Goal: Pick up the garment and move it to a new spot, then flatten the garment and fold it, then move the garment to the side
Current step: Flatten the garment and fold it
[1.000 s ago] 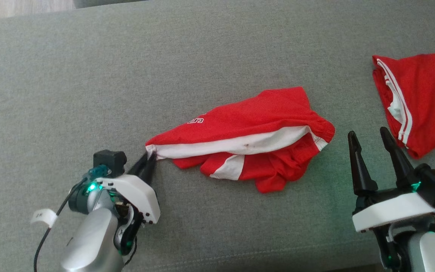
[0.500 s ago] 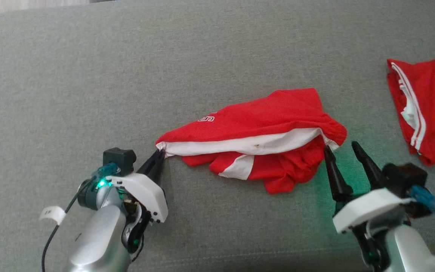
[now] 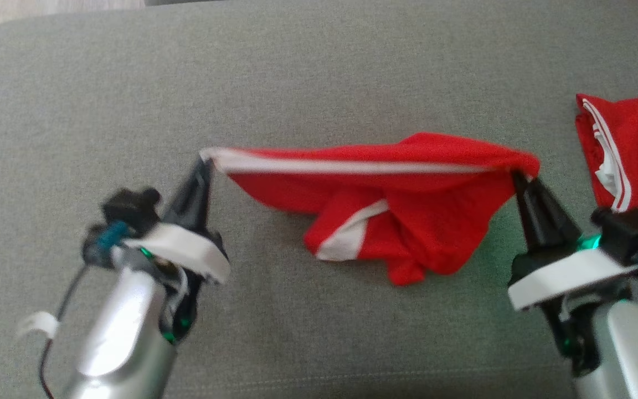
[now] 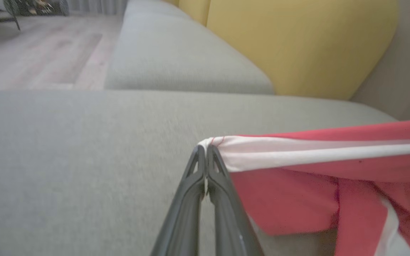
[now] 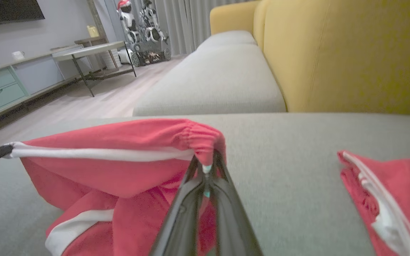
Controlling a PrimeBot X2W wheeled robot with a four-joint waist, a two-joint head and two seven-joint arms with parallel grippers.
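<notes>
The garment (image 3: 396, 205) is a pair of red shorts with white side stripes, stretched between both grippers above the grey sofa seat. My left gripper (image 3: 204, 163) is shut on its left corner, where the white stripe ends (image 4: 226, 153). The left gripper (image 4: 205, 149) shows its two fingers pressed together on that corner. My right gripper (image 3: 515, 176) is shut on the gathered waistband at the right end. In the right wrist view the right gripper (image 5: 206, 165) pinches the elastic edge of the garment (image 5: 119, 167). The lower part of the garment hangs down and touches the cushion.
A second red garment (image 3: 623, 155) with white stripes lies on the seat at the far right, close beside my right arm, and it shows as the second red garment (image 5: 390, 192) too. Yellow back cushions (image 5: 333, 53) rise behind the grey sofa seat (image 3: 297, 83). Wooden floor lies beyond the seat's left end.
The right gripper moved left to the waistband and shut on it. The left gripper then rose and both pulled apart, lifting and stretching the garment's top edge taut. The camera also shifted slightly.
</notes>
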